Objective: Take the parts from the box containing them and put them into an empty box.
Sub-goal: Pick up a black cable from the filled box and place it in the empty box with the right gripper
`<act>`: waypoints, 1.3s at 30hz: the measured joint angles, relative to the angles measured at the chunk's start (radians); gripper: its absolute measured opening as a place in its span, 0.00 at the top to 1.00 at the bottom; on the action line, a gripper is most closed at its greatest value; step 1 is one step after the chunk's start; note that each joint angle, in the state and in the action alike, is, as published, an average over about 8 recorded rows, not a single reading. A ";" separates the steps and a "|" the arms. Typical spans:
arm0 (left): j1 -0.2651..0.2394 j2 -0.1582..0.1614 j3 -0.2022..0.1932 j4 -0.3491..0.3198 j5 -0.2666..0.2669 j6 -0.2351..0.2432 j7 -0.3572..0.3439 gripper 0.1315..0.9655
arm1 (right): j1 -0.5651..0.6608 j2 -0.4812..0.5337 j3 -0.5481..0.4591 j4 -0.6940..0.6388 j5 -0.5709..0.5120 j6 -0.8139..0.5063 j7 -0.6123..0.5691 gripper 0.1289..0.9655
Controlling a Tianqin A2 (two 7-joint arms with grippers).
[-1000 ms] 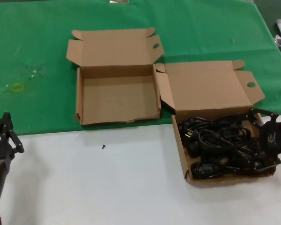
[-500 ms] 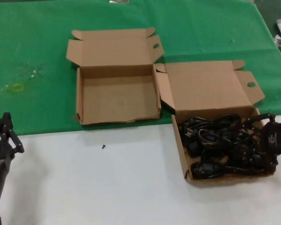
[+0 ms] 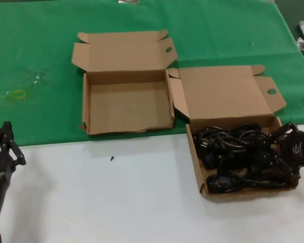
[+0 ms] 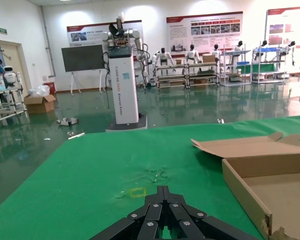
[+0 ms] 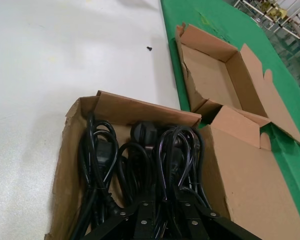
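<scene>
The power cords (image 3: 233, 152) lie tangled in the right-hand cardboard box (image 3: 196, 169), whose lid is folded back. My right gripper (image 3: 279, 152) is down in the right end of that box, its fingers closed round cable loops of the cords (image 5: 140, 160); in the right wrist view the gripper (image 5: 162, 204) sits low among them inside the box (image 5: 140, 107). The empty box (image 3: 126, 126) with a ragged front edge stands open to the left, but at the upper right in the right wrist view (image 5: 210, 75). My left gripper (image 3: 7, 139) is shut and parked at the far left (image 4: 163, 192).
The right-hand box straddles the line between the green cloth (image 3: 40, 50) and the white table (image 3: 116, 202). A small black screw (image 3: 112, 158) lies on the white surface before the empty box. A yellow mark (image 3: 19, 94) is on the cloth.
My right gripper has sunk into the cords at the box's right end and its fingers have drawn together round them. The left arm has not moved.
</scene>
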 joint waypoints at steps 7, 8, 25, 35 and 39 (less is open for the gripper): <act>0.000 0.000 0.000 0.000 0.000 0.000 0.000 0.99 | 0.018 0.011 0.009 0.009 0.009 -0.008 0.019 0.91; 0.000 0.000 0.000 0.000 0.000 0.000 0.000 0.99 | 0.023 0.012 0.011 0.010 0.010 -0.010 0.023 0.91; 0.000 0.000 0.000 0.000 0.000 0.000 0.000 0.99 | 0.205 -0.053 -0.017 0.006 -0.012 -0.014 0.073 0.92; 0.000 0.000 0.000 0.000 0.000 0.000 0.000 0.99 | 0.299 -0.180 -0.087 -0.016 -0.056 0.006 0.065 0.92; 0.000 0.000 0.000 0.000 0.000 0.000 0.000 0.99 | 0.334 -0.239 -0.115 -0.039 -0.073 0.019 0.055 0.92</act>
